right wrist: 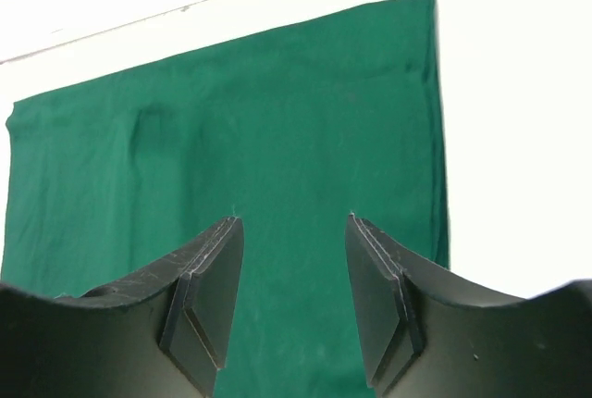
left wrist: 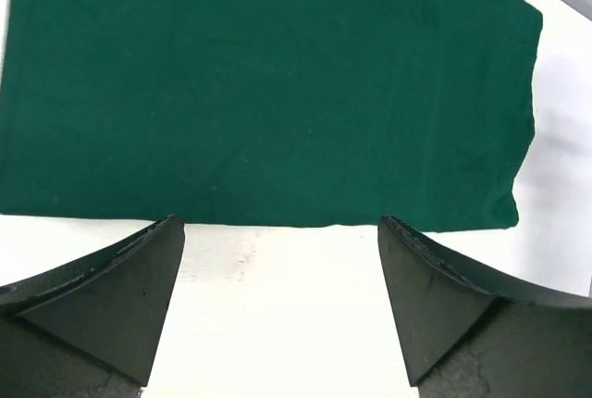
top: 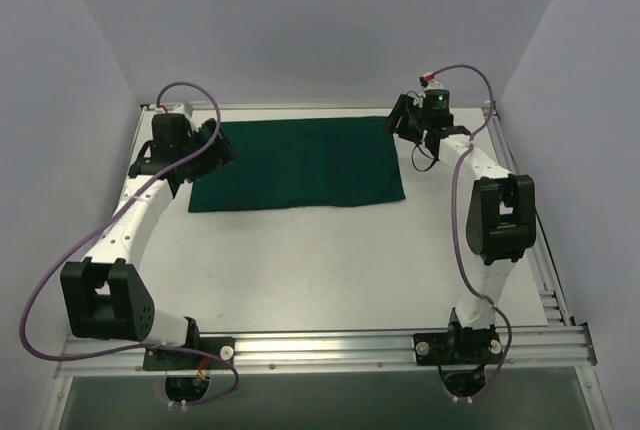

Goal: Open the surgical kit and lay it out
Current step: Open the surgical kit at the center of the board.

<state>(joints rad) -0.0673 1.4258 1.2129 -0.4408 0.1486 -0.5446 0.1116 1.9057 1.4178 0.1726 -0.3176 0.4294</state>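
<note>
Top external view: we see the dark green cloth wrap (top: pixel 297 163) lying flat as a folded rectangle at the far middle of the white table (top: pixel 320 260), with the left gripper (top: pixel 215 145) at its left edge and the right gripper (top: pixel 406 122) at its far right corner. In the wrist views, the left jaws stand wide apart just short of the cloth's border and the right jaws are parted more narrowly above the fabric; neither holds anything. No tray or instruments show. We judge the unfolding only partly done. The danger from here is a pinch that takes several layers at once, dragging the whole wrap instead of opening it. Uneven pulls from the two arms could also bunch the cloth or spill whatever lies folded inside.
</note>
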